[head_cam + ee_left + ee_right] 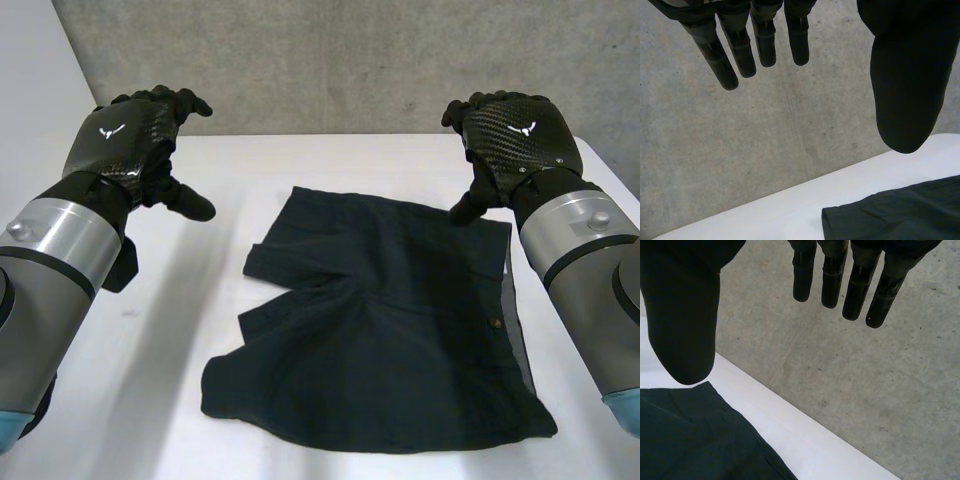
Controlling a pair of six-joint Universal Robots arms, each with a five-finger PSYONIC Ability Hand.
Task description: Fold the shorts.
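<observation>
We log left hand (135, 140) and right hand (515, 135) hovering spread and empty, shorts (390, 330) unfolded on the counter (190, 300) between them, nearer the right thumb, probably poised for opposite edges.

1. Left hand (135, 145) raised, palm down, fingers (720, 60) straight and apart from the thumb, holding nothing.
2. Right hand (515, 140) raised likewise, fingers (855, 295) straight, thumb held apart.
3. Both forearms reaching forward, well apart.
</observation>
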